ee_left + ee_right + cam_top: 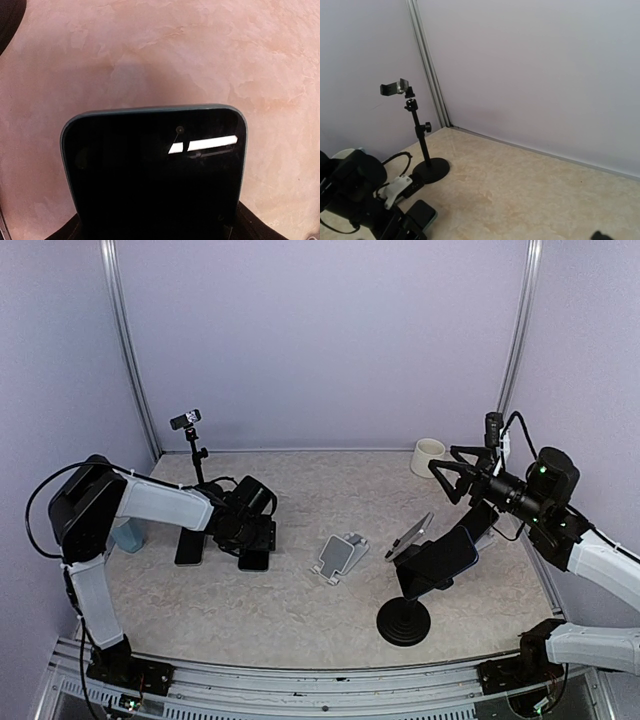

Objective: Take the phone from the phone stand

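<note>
Our left claw [250, 545], part-open, clasps the dark teal-cased phone [155, 175] by its edges, low over the left of the marbled beige table [330, 490]; we should lower it flat, then release gently; the right claw [447, 468] gapes empty

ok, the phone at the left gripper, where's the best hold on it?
Take the phone across its two long edges, with the left gripper coming straight down. It seems to lie flat, screen up, so only the thin sides give opposing faces, and the width looks to fit the jaws.

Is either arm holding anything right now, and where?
The left gripper appears to clasp a dark phone by its long edges; the right gripper holds nothing.
</note>
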You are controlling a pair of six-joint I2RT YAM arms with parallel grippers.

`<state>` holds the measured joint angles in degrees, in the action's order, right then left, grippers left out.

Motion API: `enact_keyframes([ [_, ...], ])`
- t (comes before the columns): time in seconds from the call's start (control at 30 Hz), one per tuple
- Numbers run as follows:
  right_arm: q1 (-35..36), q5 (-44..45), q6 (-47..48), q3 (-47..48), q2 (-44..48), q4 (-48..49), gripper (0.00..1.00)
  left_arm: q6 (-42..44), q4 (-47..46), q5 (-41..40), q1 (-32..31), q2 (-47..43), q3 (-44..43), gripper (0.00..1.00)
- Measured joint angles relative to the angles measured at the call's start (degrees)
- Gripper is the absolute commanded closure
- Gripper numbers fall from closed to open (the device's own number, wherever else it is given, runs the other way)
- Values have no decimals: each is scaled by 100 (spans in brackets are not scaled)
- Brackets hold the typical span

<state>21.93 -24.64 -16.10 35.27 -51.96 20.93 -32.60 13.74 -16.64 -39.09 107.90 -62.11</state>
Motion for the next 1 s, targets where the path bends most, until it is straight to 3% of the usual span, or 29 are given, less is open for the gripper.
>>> enact_keyframes([
  [0.23,0,0,-9,0,-44,0,4,184,2,-118,87,116,-17,50],
  [0.53,0,0,-13,0,-59,22,4,267,0,-188,87,140,-22,23],
  [1.0,0,-68,-109,-13,-57,107,4,389,101,-321,63,79,-15,1],
])
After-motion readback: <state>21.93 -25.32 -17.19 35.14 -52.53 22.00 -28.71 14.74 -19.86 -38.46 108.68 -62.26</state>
